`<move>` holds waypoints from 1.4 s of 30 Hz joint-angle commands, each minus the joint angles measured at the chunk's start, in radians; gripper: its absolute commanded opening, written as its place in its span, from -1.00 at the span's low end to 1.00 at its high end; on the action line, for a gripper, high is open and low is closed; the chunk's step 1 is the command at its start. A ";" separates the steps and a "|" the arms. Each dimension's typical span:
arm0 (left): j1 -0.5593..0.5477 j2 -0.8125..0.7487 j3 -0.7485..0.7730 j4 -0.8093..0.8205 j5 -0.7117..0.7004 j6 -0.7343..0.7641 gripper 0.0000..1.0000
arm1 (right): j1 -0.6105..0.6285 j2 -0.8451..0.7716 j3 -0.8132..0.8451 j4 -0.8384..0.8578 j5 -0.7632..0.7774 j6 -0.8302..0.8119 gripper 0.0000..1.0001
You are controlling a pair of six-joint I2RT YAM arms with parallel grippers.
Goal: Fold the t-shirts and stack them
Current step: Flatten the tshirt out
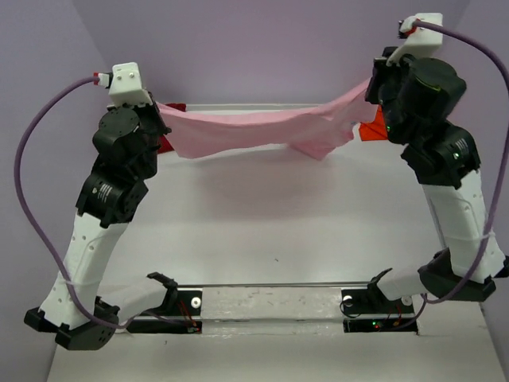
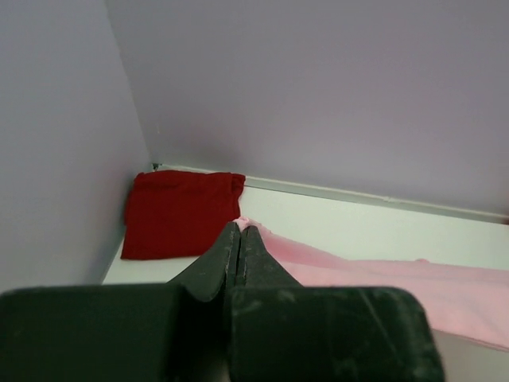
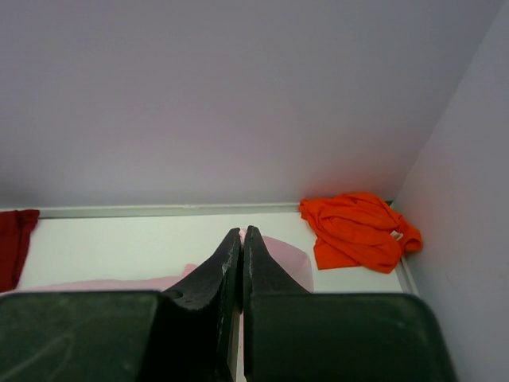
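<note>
Left claw (image 2: 240, 232): pinched tight on one end of the pink shirt (image 1: 246, 131), a bit of cloth pokes out right at the tips.
Right claw (image 3: 241, 235): same deal, jaws pressed nearly together with pink cloth nipped at the other end.
Pink shirt: hangs in the air between the two claws like a hammock, sagging in the middle, with a bunched lump toward the right, over the far part of the table (image 1: 262, 223).
Step, my guess: stretching it out so it can go down flat for folding.
How to do it well: I'd pull the claws apart evenly until the sag goes, match their heights, then lower it with the hanging edge touching down first. No letting go until the cloth lies flat.
Watch out: that lump may be a sleeve tucked under, probably needs a shake.
Dark red shirt (image 2: 179, 215): far left corner, looks folded flat already, likely the stack spot.
Orange shirt (image 3: 358, 231): far right corner, crumpled heap, not folded yet.
</note>
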 commanded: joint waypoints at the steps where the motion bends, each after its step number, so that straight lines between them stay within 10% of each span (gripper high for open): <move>1: -0.054 -0.094 0.036 -0.037 -0.020 -0.047 -1.00 | 0.031 -0.130 -0.019 -0.050 0.030 0.029 -1.00; 10: -0.156 -0.234 0.020 -0.177 -0.026 -0.147 -1.00 | 0.031 -0.308 0.005 -0.189 0.020 0.075 -1.00; 23: -0.156 -0.108 0.220 -0.235 -0.057 -0.102 -1.00 | 0.031 -0.112 0.206 -0.188 0.010 0.089 -1.00; 42: 0.038 0.148 -0.412 0.468 -0.149 -0.007 -1.00 | -0.107 0.284 -0.189 0.227 -0.023 0.040 -1.00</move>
